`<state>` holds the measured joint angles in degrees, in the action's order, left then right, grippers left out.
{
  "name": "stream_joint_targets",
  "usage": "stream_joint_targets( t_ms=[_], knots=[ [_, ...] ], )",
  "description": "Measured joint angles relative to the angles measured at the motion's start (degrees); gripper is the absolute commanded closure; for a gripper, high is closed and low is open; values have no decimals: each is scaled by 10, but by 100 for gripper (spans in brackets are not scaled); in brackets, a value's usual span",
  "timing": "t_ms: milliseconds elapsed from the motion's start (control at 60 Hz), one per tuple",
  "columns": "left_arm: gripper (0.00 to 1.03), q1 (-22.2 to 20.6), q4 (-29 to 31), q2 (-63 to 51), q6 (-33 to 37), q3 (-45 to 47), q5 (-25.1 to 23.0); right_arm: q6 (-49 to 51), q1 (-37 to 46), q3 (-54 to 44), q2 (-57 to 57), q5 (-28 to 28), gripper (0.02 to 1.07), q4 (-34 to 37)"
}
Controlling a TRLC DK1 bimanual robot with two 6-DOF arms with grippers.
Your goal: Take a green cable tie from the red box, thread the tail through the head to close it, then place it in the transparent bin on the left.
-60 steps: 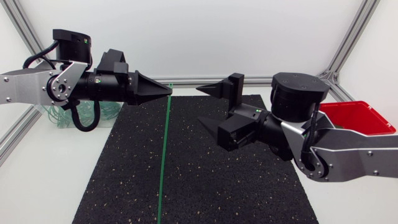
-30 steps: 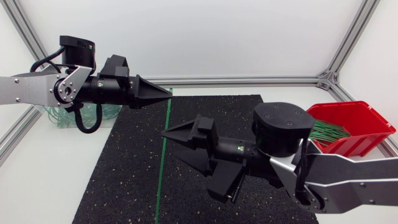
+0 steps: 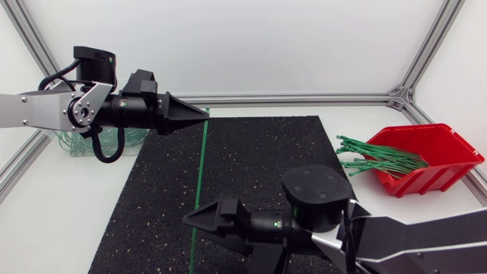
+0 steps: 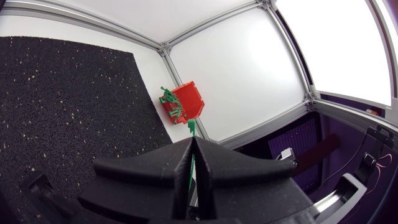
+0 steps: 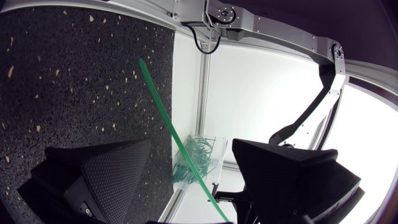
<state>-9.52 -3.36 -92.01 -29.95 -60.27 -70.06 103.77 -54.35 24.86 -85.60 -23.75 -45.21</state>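
Green and straight, the cable tie (image 3: 200,175) is pinched at its upper end by the closed left end effector (image 3: 204,114) and runs down across the black mat (image 3: 259,160). It is straddled, untouched, by the widely spread right end effector (image 5: 191,144). Spare ties (image 3: 380,158) are heaped in the red box (image 3: 434,179).

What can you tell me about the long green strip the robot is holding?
It is a thin, straight green cable tie. It looks like plastic and is not yet looped. The left gripper is shut on one end of it. From there it stretches out above the black mat. Its other end passes between the open fingers of the right gripper, which do not seem to touch it.
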Motion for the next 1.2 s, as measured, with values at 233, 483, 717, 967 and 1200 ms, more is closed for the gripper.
stream_joint_targets(
  t_ms=[233, 483, 717, 967, 1200],
  knots=[
    [99, 0, -10, 0, -11, 0, 0, 0, -37, -18, -14, 13, 75, -21],
    [99, 0, -11, 0, -15, 0, 0, -5, -55, -18, -22, 31, 101, -30],
    [99, 0, -12, 0, -16, 0, 0, -13, -56, -18, -22, 33, 101, -31],
    [99, 0, -50, 3, -17, 7, 0, -112, -52, -23, 11, 16, 101, -30],
    [99, 0, -159, 52, -40, 70, 1, -345, -22, -16, 76, -15, 102, -30]
  ],
)
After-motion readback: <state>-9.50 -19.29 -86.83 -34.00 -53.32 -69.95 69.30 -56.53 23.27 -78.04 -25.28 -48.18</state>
